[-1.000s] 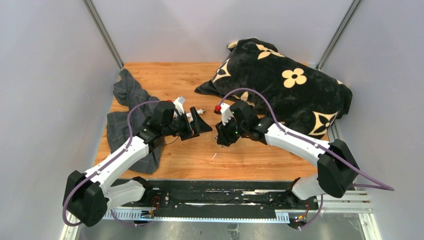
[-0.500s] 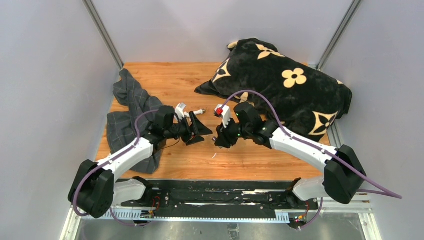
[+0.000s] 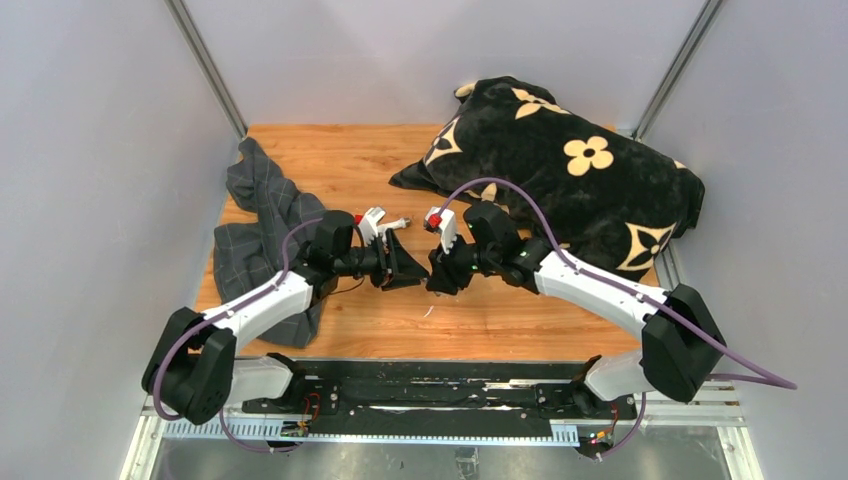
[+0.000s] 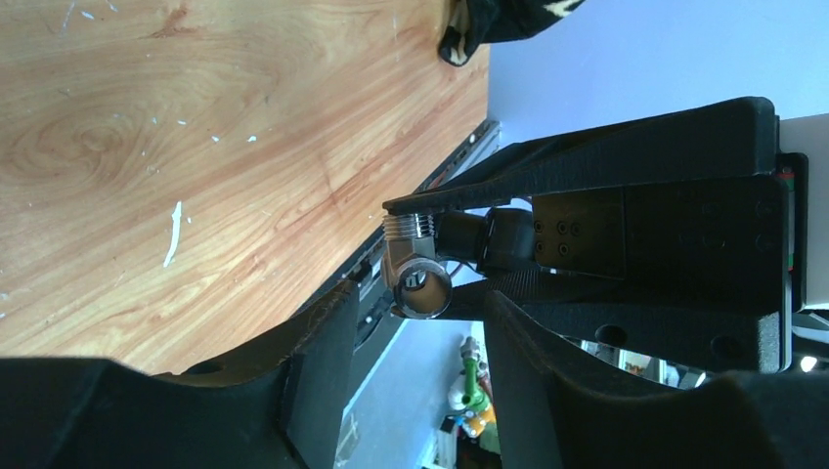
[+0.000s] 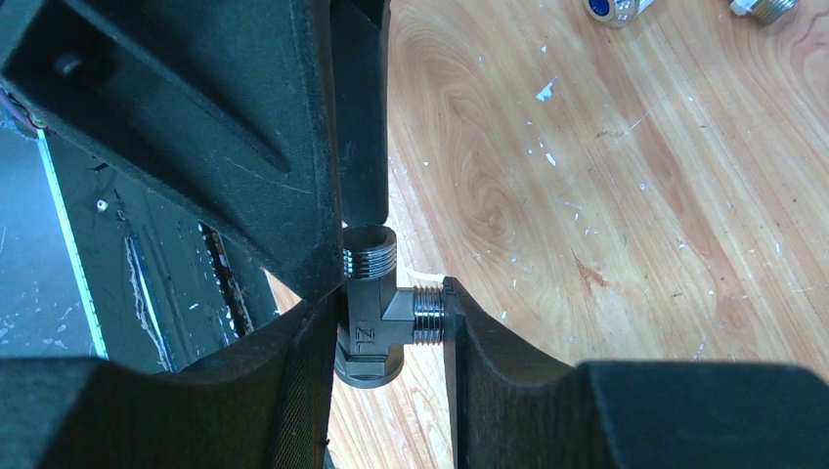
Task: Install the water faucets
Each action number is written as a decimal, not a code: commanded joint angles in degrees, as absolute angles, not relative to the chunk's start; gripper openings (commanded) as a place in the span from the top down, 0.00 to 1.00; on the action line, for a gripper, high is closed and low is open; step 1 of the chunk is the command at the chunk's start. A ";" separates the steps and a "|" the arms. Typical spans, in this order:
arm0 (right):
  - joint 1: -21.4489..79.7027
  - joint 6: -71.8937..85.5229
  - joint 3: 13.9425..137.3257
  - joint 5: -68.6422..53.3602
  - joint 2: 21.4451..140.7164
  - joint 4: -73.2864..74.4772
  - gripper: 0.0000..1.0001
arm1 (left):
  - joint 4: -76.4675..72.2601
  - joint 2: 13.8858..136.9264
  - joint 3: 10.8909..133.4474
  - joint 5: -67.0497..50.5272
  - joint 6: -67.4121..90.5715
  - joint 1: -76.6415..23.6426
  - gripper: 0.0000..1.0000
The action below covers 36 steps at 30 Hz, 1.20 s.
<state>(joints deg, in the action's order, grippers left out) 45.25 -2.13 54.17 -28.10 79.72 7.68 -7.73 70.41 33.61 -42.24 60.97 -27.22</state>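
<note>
Clenched in the right claw (image 5: 386,318) above the counter (image 5: 606,195), the grey T-shaped piece (image 5: 370,330) looks light, rigid and slick, best pinched on its plain body; the left claw (image 4: 420,327) gapes beside it.

Bright, even light from above, soft shadows on the desk (image 3: 340,160), crisp glints on the T-piece (image 5: 376,313) threads inside the right claw (image 5: 391,322), near fingers (image 5: 244,391) dark and blurred, wall (image 4: 635,59) past the left claw (image 4: 418,293) blown pale.
</note>
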 commanded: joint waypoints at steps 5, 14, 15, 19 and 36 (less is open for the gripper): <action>46.75 -3.49 58.44 -29.87 81.14 8.30 0.95 | -9.49 74.22 37.23 -46.06 57.45 -28.30 0.58; 46.78 -4.30 58.38 -28.04 80.50 9.58 0.95 | -9.54 73.99 36.29 -45.61 57.44 -28.49 0.90; 46.76 -4.26 58.52 -27.73 80.60 9.78 0.95 | -9.51 73.66 36.03 -45.23 57.55 -28.48 0.97; 46.66 -1.27 59.37 -23.93 81.48 11.60 0.76 | -5.81 71.31 36.07 -40.45 55.41 -28.36 1.00; 33.62 8.76 48.66 -4.46 64.34 14.92 0.24 | 26.14 63.54 47.60 9.17 30.44 -28.57 1.00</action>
<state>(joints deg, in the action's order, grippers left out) 37.10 4.05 51.31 -9.52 67.88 14.83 25.21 63.26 48.31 -4.78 36.47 -28.27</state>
